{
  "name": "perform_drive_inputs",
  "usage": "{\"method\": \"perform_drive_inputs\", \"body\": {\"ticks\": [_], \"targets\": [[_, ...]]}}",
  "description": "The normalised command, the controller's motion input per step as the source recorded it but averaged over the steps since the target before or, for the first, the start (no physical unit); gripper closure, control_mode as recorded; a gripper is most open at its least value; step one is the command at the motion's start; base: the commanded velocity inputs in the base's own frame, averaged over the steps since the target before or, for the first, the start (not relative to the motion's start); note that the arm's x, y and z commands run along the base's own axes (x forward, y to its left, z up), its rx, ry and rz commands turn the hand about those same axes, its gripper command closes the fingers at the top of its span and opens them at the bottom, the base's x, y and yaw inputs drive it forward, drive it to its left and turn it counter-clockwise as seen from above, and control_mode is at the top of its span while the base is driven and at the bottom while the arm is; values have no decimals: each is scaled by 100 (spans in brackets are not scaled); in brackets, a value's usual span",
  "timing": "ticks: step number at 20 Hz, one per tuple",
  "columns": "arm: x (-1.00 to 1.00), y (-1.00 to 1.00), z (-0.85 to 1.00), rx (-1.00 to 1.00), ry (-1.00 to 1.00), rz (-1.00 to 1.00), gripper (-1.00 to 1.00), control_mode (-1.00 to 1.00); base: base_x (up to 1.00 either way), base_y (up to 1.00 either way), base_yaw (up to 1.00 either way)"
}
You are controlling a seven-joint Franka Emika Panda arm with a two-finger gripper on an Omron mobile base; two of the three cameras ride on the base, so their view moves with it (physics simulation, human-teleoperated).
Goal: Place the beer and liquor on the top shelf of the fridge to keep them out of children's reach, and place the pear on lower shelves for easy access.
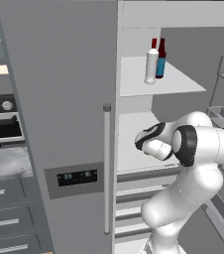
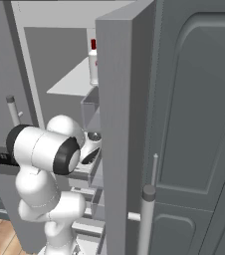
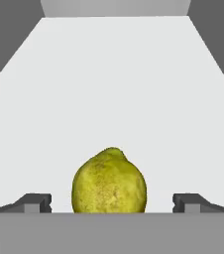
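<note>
The pear (image 3: 109,181) is yellow-green, speckled and upright on a white fridge shelf (image 3: 114,89), midway between the gripper (image 3: 112,202) fingertips, which stand spread wide, clear of it. The arm reaches level into the fridge.

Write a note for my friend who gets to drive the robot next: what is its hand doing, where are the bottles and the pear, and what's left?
Gripper: open, fingertips standing apart on either side of the pear, not touching it.
Pear: sitting on a white lower shelf of the fridge, below the bottles.
Beer and liquor: upright side by side on the top shelf.
Done: all three things look placed.
Left: probably just draw the arm back out without bumping the pear.
</note>
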Motion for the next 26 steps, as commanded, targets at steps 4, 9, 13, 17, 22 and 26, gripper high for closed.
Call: {"method": "perform_drive_inputs", "body": {"ticks": [4,9,13,17,22,26], "targets": [[-27,0,28,0,0,8,-100,-100,0,0,0],[-50,2,62,-1,1,7,-100,-100,0,0,0],[-55,10,95,-1,0,6,-100,-100,0,0,0],[-49,19,100,-2,5,4,-100,-100,0,0,0],[-70,38,100,-10,25,6,-100,-100,0,0,0],[-94,21,88,-11,27,8,-100,-100,0,0,0]]}}
